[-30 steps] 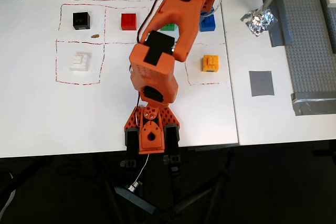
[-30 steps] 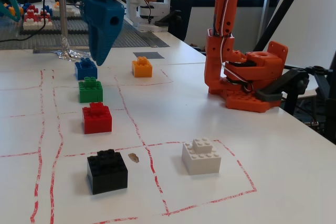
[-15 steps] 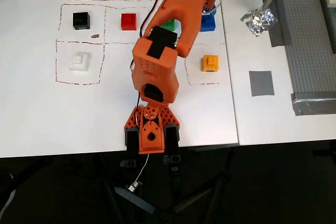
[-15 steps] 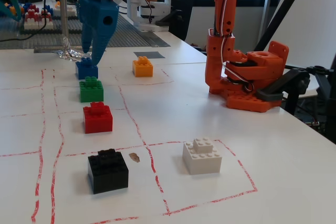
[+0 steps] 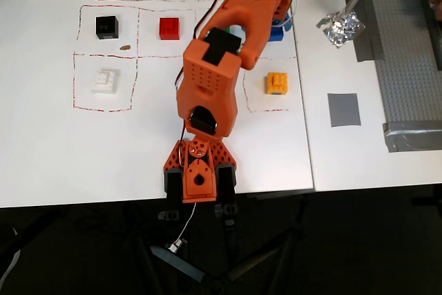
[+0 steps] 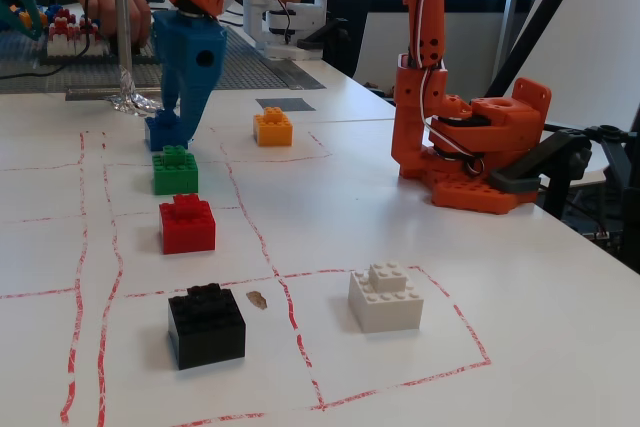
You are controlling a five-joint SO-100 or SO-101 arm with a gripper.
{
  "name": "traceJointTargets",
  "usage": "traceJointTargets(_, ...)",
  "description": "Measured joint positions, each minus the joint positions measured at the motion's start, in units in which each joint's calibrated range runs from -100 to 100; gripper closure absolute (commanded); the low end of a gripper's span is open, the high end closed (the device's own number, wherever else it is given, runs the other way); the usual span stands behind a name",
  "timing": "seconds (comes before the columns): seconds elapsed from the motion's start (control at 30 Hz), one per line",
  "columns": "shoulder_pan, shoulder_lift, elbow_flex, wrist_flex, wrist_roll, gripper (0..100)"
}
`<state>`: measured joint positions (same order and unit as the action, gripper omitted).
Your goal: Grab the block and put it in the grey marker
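Since the block (image 6: 160, 131) sat at the far end of the brick row, just behind the green brick (image 6: 174, 169), I judged it light, rigid and smooth-sided, best pinched across two flat side faces below the studs. My gripper (image 6: 183, 130) stood at it, blue fingers pointing down at its right side in the fixed view; whether the jaws had clamped, I could not tell. The arm reached fully forward, hiding most of the block from overhead. The marker (image 5: 343, 110) lay well apart.
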<state>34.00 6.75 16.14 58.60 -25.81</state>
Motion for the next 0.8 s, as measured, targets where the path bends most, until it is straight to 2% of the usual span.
traceJointTargets(0.4,-0.2,4.73,-0.09,-4.42,-0.05,73)
traceJointTargets(0.8,-0.2,4.98,-0.09,-8.68,-0.24,96)
